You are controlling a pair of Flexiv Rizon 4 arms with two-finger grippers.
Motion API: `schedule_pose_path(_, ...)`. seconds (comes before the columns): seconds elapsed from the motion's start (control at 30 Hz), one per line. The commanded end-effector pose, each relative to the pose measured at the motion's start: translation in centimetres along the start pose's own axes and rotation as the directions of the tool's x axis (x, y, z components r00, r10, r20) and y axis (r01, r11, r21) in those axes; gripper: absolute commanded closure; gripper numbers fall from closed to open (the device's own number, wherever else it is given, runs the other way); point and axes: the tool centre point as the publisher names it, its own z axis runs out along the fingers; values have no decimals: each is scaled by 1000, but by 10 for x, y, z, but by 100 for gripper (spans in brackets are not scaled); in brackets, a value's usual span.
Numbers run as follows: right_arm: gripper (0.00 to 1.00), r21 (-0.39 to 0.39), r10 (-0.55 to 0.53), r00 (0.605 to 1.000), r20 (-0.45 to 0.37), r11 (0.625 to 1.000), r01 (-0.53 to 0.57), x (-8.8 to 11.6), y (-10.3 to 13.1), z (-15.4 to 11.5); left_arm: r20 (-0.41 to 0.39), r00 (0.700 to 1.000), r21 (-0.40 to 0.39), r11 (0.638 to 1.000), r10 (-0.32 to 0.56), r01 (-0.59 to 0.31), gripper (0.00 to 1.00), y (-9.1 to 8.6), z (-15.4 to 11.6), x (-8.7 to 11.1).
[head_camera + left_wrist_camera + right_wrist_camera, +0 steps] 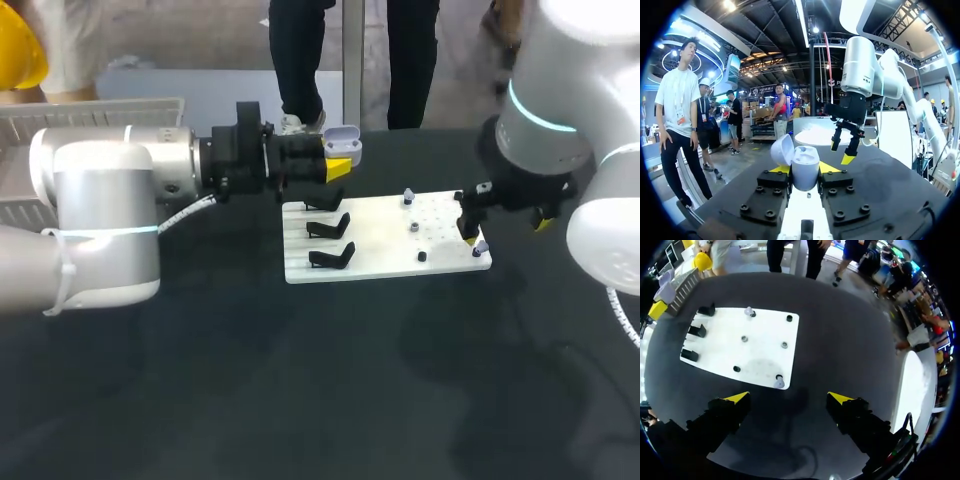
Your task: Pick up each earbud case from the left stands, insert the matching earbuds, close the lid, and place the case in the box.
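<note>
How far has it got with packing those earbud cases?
Done: the three black stands on the white board stand empty. In hand: the left end effector grips a pale open-lidded earbud case; the right end effector hangs open above a small lilac earbud on its peg. Left: earbuds in, lid shut, case into the slatted white box, whose inside I cannot see.

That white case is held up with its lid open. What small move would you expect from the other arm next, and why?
Probably the right gripper lowers onto the earbud just ahead of its open fingers, at the white board's corner. The left gripper already holds the earbud case with the lid up, ready to take an earbud.
</note>
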Motion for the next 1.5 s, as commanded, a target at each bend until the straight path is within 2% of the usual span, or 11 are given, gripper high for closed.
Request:
schedule_pose_path(0.03, 0, 26, -31, 999, -35, 999, 32, -5, 10, 11, 1, 1000, -6, 1000, 1, -1, 100, -1, 0, 0)
schedule_pose_path(0.23, 0, -5, -88, 994, -72, 996, 88, 1, 16, 20, 1, 1000, -6, 1000, 1, -1, 100, -1, 0, 0)
schedule_pose_path(0.27, 11, -6, -90, 993, -77, 996, 90, 2, 17, 23, 1, 1000, -6, 1000, 1, -1, 100, -1, 0, 0)
schedule_pose_path(0.33, 17, -12, -97, 992, -86, 995, 96, 3, 19, 27, 1, 1000, -6, 1000, 1, -1, 100, -1, 0, 0)
schedule_pose_path(0.37, 32, -12, -99, 991, -87, 995, 98, 3, 20, 30, 1, 1000, -6, 1000, 1, -1, 100, -1, 0, 0)
schedule_pose_path(0.5, 35, -21, -117, 988, -96, 993, 116, 1, 21, 40, 1, 1000, -6, 1000, 1, -1, 100, -1, 0, 0)
schedule_pose_path(0.63, 46, -12, -117, 989, -95, 993, 117, -3, 20, 43, 1, 1000, -6, 1000, 1, -1, 100, -1, 0, 0)
schedule_pose_path(1.13, 52, -13, -145, 983, -111, 989, 144, -8, 14, 51, 1, 1000, -6, 1000, 1, -1, 100, -1, 0, 0)
schedule_pose_path(1.2, 54, -14, -144, 984, -109, 990, 143, -7, 13, 51, 1, 1000, -6, 1000, 1, -1, 100, -1, 0, 0)
schedule_pose_path(1.23, 58, -13, -141, 984, -108, 990, 140, -7, 12, 52, 1, 1000, -6, 1000, 1, -1, 100, -1, 0, 0)
schedule_pose_path(1.5, 58, -10, -128, 987, -101, 992, 127, -4, 9, 50, 1, 1000, -6, 1000, 1, -1, 100, -1, 0, 0)
